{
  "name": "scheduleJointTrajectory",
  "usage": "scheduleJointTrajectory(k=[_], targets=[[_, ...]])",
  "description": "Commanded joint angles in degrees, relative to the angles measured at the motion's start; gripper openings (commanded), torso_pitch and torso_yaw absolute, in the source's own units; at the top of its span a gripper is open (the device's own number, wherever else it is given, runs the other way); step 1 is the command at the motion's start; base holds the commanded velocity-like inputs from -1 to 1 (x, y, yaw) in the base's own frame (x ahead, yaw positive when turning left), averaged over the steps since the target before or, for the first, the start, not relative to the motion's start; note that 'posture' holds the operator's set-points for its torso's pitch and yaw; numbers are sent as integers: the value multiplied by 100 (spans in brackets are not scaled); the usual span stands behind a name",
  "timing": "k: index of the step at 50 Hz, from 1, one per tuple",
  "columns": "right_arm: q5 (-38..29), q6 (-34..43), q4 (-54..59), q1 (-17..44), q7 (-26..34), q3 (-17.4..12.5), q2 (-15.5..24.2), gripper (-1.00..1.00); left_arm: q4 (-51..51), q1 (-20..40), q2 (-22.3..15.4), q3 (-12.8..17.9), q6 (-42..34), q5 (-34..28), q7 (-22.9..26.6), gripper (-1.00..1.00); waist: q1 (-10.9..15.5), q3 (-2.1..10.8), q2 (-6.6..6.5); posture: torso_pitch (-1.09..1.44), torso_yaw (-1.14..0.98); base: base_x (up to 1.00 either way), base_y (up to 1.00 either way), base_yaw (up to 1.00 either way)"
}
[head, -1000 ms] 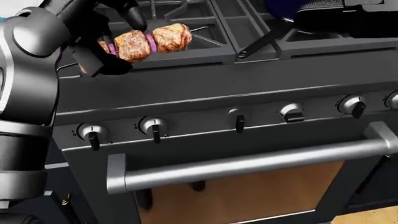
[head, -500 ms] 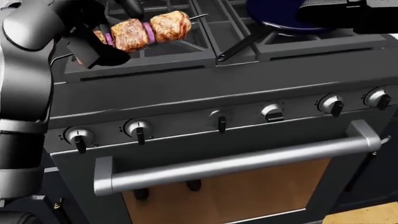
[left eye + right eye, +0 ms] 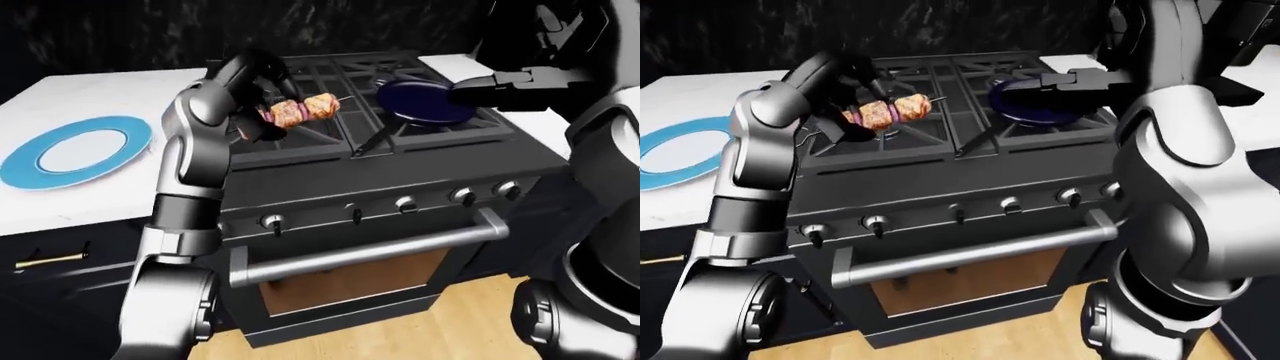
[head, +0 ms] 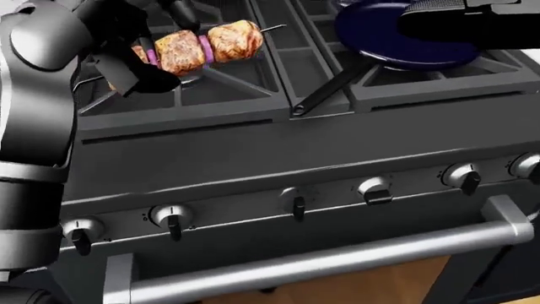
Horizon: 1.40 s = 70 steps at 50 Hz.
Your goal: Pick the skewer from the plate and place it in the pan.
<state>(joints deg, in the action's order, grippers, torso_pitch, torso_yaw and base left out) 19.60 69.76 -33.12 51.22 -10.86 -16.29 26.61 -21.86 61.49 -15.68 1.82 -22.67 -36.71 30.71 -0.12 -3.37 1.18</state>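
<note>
Fingers (image 4: 126, 76) of the left hand (image 4: 139, 60) are clamped on the skewer's near end; can't tell whether the right hand's (image 3: 495, 86) are apart or together, it's just a dark shape over the pan. Big black stove (image 3: 400, 187) fills the middle of the left-eye view, white tabletop (image 3: 90, 202) at its left with the blue plate (image 3: 75, 154) on it. Dark blue pan (image 3: 420, 101) sits on the upper-right burner. Skewer (image 4: 202, 44) hangs level above the upper-left burner, well apart from the pan.
</note>
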Motion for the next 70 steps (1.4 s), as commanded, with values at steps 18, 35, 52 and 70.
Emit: scheduleJointTrajectory(k=[18, 35, 52, 70], targets=[[-9, 34, -86, 273, 18, -4, 57, 100, 193, 267, -89, 120, 81, -31, -148, -100, 53, 294, -131, 0, 0, 8, -6, 0], [-20, -19, -79, 230, 24, 3, 34, 100, 229, 336, -97, 113, 27, -46, -92, -100, 94, 253, 5, 0, 0, 0, -21, 0], [5, 45, -107, 269, -2, -6, 42, 100, 297, 343, -86, 118, -7, -59, -49, -100, 54, 283, -17, 0, 0, 0, -21, 0], [-7, 25, -108, 255, 19, -2, 46, 100, 318, 376, -88, 114, -41, -64, -35, -100, 99, 289, -345, 0, 0, 0, -20, 0]])
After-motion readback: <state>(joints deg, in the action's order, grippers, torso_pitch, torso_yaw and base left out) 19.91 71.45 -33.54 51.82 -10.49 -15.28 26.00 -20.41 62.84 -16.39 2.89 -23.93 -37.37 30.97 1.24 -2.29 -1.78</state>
